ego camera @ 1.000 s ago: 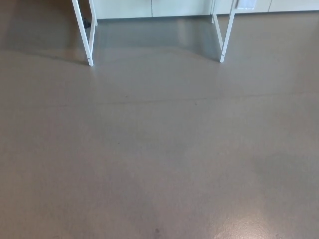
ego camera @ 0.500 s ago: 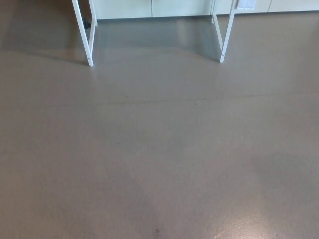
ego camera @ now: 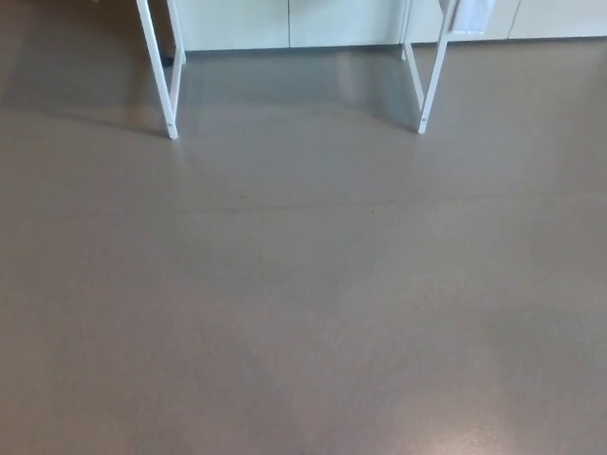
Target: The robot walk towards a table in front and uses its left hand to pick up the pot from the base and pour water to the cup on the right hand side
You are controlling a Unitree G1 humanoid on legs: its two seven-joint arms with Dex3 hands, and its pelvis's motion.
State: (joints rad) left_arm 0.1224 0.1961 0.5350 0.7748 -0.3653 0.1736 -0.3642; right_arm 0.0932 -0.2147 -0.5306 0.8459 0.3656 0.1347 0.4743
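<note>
— Hands, either one?
— Out of frame, both; grip impossible to judge.
— Pot, base, cup?
— Nowhere in view.
— Countable, then?
— Four white table legs: near left (ego camera: 157,68), near right (ego camera: 433,68), two behind them. Grey-brown floor (ego camera: 303,303) below, pale cabinet fronts (ego camera: 289,23) beyond.

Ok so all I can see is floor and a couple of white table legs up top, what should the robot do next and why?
Probably keep walking straight ahead. Only the white table legs show, at the top of the head view, with a wide stretch of grey floor in front of them. The tabletop, pot and cup are out of frame and neither hand shows, so reaching makes no sense yet.
</note>
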